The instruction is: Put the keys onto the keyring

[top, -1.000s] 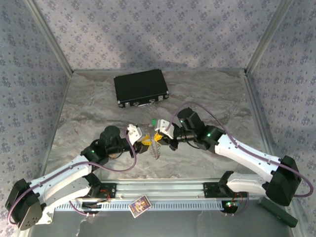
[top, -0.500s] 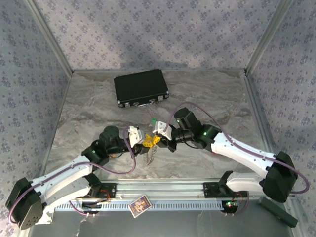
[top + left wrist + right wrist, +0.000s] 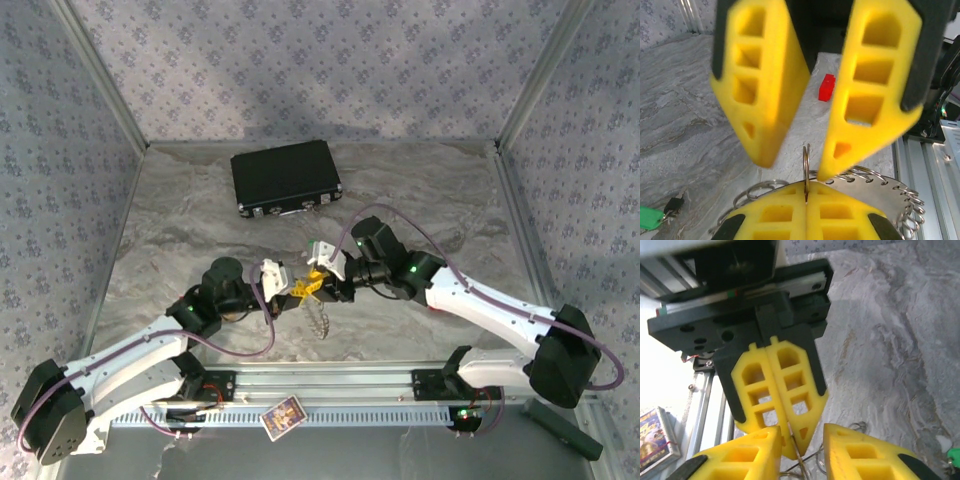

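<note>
My left gripper (image 3: pixel 806 188) is shut on a thin upright ring loop (image 3: pixel 806 159) of the keyring (image 3: pixel 883 183), whose silvery fanned pieces spread out beneath it. In the top view the keyring (image 3: pixel 320 318) hangs below the left gripper (image 3: pixel 297 290). My right gripper (image 3: pixel 801 434) is open and faces the left gripper's shut fingers (image 3: pixel 781 390), one finger on each side of the thin ring wire (image 3: pixel 799 456). The green-headed key (image 3: pixel 650 218) lies on the table at the lower left of the left wrist view. The blue key is out of view.
A black case (image 3: pixel 286 178) sits at the back of the table. A small red block (image 3: pixel 827 87) lies beyond the right gripper's fingers (image 3: pixel 875 85). A picture card (image 3: pixel 282 415) rests on the front rail between the arm bases.
The right gripper has barely moved and is tip to tip with the left gripper. The hanging keyring has swung slightly right.
</note>
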Controlling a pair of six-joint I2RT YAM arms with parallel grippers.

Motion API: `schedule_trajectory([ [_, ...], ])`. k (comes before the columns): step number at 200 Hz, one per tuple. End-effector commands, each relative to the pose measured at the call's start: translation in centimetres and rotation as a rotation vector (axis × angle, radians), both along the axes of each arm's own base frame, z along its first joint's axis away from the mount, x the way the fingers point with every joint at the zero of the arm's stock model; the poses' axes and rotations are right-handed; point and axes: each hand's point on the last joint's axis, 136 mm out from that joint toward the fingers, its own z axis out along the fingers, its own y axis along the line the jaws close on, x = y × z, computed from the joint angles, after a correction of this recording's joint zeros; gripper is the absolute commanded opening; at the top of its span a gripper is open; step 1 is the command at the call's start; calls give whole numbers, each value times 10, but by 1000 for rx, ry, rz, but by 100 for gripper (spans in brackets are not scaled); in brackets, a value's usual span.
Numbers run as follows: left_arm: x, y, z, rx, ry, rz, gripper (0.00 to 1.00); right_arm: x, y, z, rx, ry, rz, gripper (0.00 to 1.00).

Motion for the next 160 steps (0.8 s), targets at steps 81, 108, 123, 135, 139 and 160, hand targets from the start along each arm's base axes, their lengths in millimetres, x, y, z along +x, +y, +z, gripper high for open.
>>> schedule_trajectory([
  [81,-3,-4,-2,38,-166,-20,0,-2,-34,-28,-142,-212,-58,26],
  [108,-5,-5,-4,41,-171,-33,0,-8,-28,-24,-74,-189,-28,27],
  [123,-7,-5,-3,34,-175,-41,0,-8,-25,-26,-70,-177,-21,26],
  [135,-8,-6,-3,32,-175,-47,0,-9,-23,-27,-63,-168,-14,26],
  [139,-8,-6,-3,30,-176,-49,0,-9,-22,-27,-58,-166,-12,25],
  [160,-10,-7,-2,26,-178,-57,0,-9,-18,-26,-45,-158,0,22],
])
